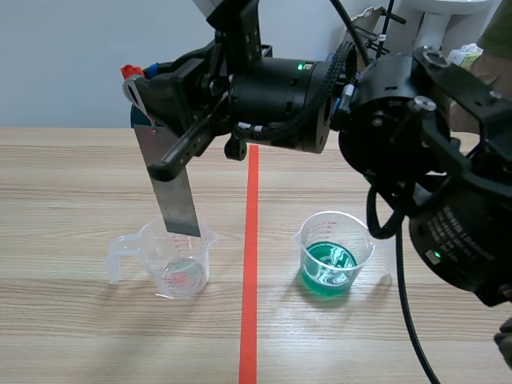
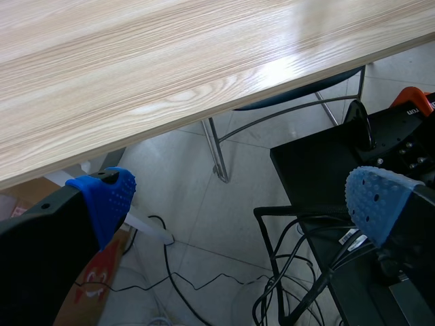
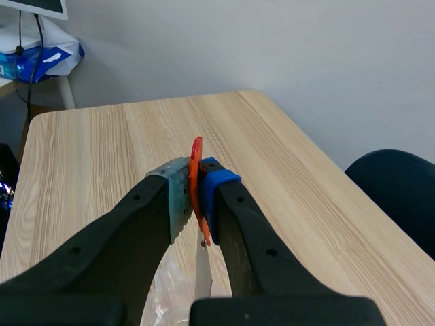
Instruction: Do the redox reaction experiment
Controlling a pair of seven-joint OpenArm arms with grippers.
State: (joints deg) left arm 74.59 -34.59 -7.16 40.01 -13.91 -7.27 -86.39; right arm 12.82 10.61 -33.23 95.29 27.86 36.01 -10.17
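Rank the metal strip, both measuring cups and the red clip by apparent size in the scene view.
1. clear measuring cup and green-liquid measuring cup: alike, tied.
2. metal strip: longer but narrower, close.
3. red clip.

Wooden table (image 1: 80,168); dark blue chair (image 3: 397,187); floor cables (image 2: 280,293).

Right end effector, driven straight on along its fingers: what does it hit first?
Probably the grey wall beyond the table ahead of the right end effector. The metal strip it holds hangs at the clear beaker's mouth, so the strip might catch the beaker's wall sooner; depth is unclear.
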